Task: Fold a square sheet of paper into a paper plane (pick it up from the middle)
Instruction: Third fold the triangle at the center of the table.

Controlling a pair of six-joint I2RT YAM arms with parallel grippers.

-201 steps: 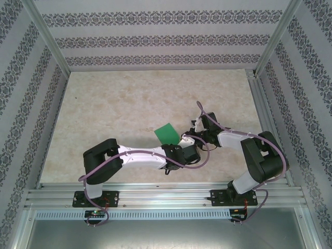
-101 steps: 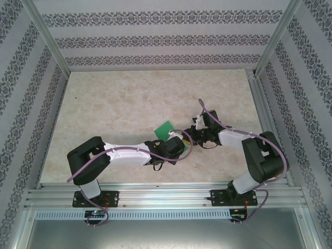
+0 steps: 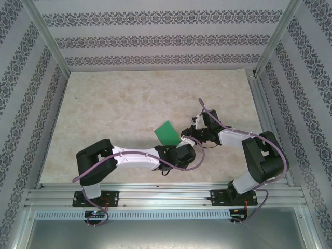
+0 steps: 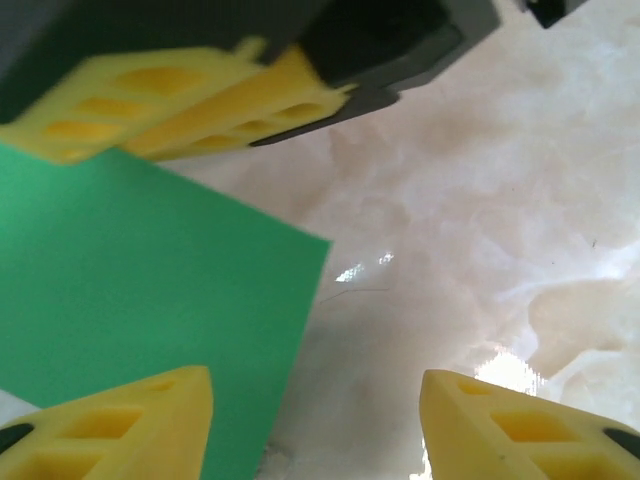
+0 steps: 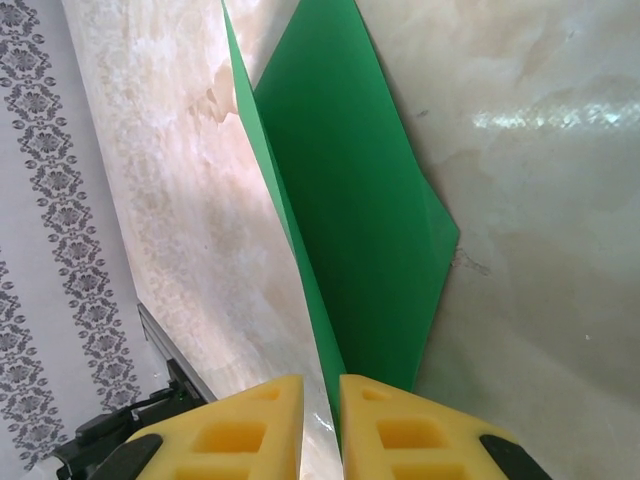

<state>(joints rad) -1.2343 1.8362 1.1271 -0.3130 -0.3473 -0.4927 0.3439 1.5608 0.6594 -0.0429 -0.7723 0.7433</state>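
Across the pale marbled bench (image 3: 114,104), toward its near middle, both arms reach inward and meet at the square sheet of paper (image 3: 167,133). Seen from above, the left arm (image 3: 135,158) lies low along the near edge and the right arm (image 3: 233,140) bends in from the other side. The green sheet sits just beyond their wrists, one corner pointing back at them.

The right arm is the one on the paper. Its wrist view shows the right jaws drawn narrow, with the yellow fingers (image 5: 400,430) pinching the sheet's near edge. From that gap the paper runs straight away from the jaws. It looks bent along that same line, a thin strip on one side and a broad face on the other. Whether that is a crease or only a curl I cannot tell.

The left jaws stand wide with mostly bare bench between their fingers (image 4: 130,425). In the left wrist view the sheet lies off toward the finger at the left of the picture, its corner jutting partway into the opening. The right arm's fingers sit at the top of that view, on the sheet's far edge.

By my reading, the left jaws need to slide sideways toward the sheet before closing. The top view hides the pinch behind the wrists; the wrist views settle it.
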